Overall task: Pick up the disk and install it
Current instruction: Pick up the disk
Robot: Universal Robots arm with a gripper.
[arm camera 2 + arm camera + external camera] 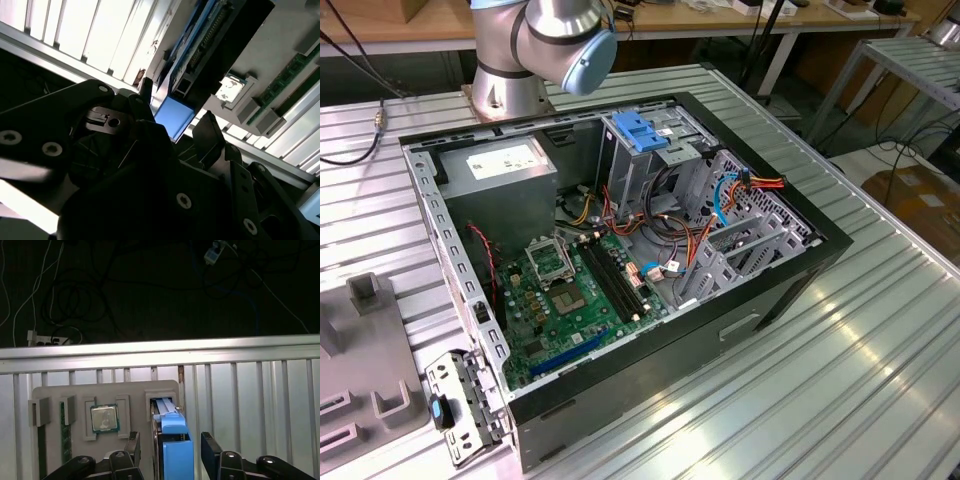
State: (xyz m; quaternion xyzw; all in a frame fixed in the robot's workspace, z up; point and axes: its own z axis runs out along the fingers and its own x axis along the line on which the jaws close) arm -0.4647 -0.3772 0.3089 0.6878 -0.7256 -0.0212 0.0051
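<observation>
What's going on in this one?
The arm's gripper is open, one finger on each side of the disk, which stands on edge in a slot of the grey holder tray beside a processor chip. The disk is not lifted yet. The computer case lies open on the metal table.

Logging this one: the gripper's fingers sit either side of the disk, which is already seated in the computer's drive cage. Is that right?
Not quite. The gripper does straddle the disk, but the disk stands in a slot of the grey holder tray, beside a processor chip, not in the drive cage. The first wrist view shows this.
</observation>
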